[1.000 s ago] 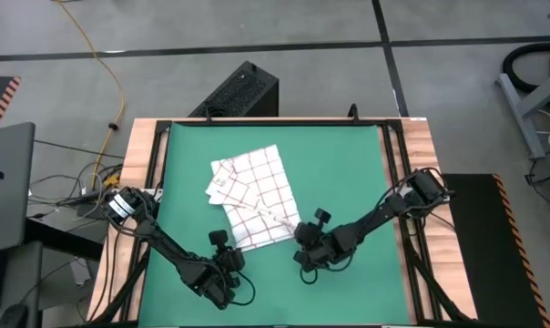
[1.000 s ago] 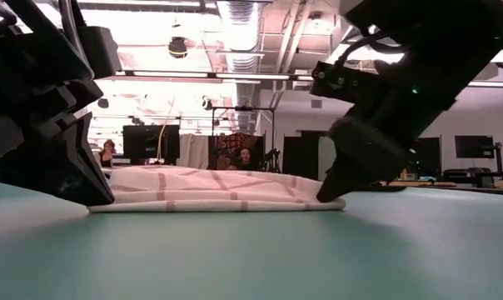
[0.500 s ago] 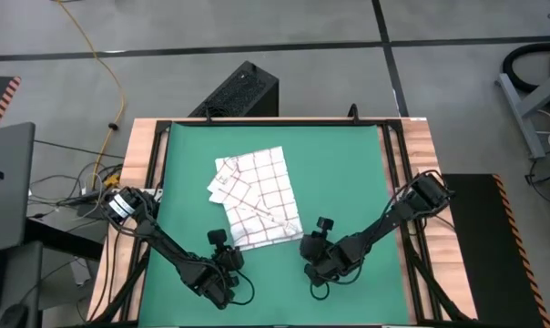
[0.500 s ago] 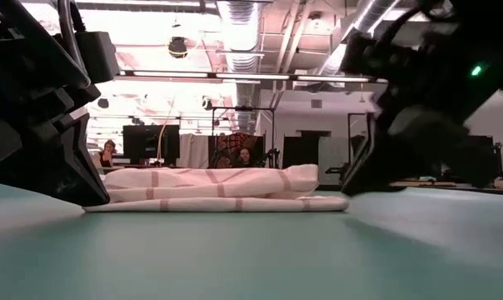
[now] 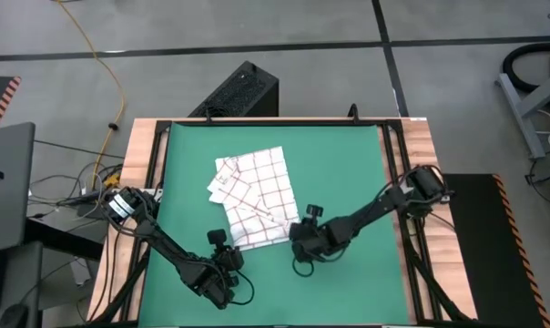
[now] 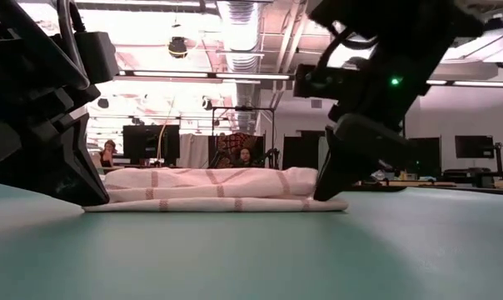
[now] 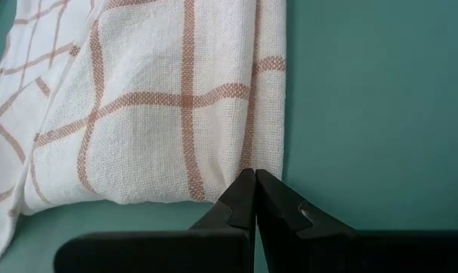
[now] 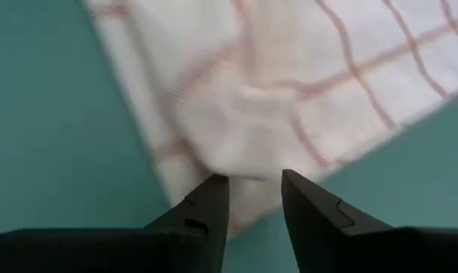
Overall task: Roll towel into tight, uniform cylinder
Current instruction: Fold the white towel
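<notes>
The towel (image 5: 253, 197) lies on the green mat (image 5: 348, 173) a little left of the middle, folded over on itself into a loose, flattish stack rather than a roll — from table height it shows as several soft layers with a rounded fold along the top. Both arms work its near edge, one at each corner, which seems the sensible spread for starting an even roll across the full width.

The left gripper (image 7: 254, 199) sits at the towel's near-left corner with its fingers pressed together, tips touching the cloth's folded edge; whether any fabric is pinched between them cannot be told, since the tips meet right at the hem. Held there, it likely pins that corner so the cloth does not slide.

The right gripper (image 8: 248, 193) is at the near-right corner, fingers parted with a gap between them, straddling a bunched lump of towel. It grips nothing yet — the tips sit just at the cloth's edge, and the spread suggests it is set to close on that raised fold.

Judging by the loose layers, the rolling is barely begun; no cylinder has formed.
</notes>
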`<state>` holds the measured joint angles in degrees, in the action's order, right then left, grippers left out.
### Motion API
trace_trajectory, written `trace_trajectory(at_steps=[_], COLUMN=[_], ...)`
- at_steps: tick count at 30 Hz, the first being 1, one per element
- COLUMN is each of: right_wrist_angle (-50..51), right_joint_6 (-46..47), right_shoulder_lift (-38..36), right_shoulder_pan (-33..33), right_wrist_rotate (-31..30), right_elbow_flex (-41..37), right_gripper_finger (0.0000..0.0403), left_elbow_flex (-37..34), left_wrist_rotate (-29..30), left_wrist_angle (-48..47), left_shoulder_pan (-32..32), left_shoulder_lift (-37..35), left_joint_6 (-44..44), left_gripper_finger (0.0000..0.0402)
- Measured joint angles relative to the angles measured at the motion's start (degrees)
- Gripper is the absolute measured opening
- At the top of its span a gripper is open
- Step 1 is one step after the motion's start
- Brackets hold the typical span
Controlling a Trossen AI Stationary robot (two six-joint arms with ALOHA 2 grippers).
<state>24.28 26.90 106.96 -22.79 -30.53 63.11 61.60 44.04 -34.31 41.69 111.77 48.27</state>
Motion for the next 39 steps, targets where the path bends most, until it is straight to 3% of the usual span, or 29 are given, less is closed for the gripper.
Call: trace_trajectory(at_steps=[14,22,30,39], right_wrist_angle=[-1.38,-4.86,-6.78,-6.82], right_joint_6=[-13.32,-16.74,-19.08,-19.45], right_shoulder_lift=[-4.66,-4.57,-4.57,-4.55], right_shoulder_pan=[-2.85,-0.08,1.62,2.18], right_wrist_rotate=[0.42,0.77,5.08,7.85], right_elbow_flex=[-0.52,-2.47,-2.47,-2.47], right_gripper_finger=[0.0157,0.0157,0.0156,0.0104], left_elbow_flex=[0.00,0.00,0.00,0.00], left_wrist_rotate=[0.07,-0.07,-0.10,-0.12], left_wrist_angle=[-1.45,-1.81,-1.81,-1.81], left_shoulder_pan=[-0.02,-0.04,-0.04,-0.04], left_shoulder_lift=[0.00,0.00,0.00,0.00], left_joint_6=[0.51,1.07,1.94,2.03], left_gripper_finger=[0.0000,0.0000,0.0000,0.0000])
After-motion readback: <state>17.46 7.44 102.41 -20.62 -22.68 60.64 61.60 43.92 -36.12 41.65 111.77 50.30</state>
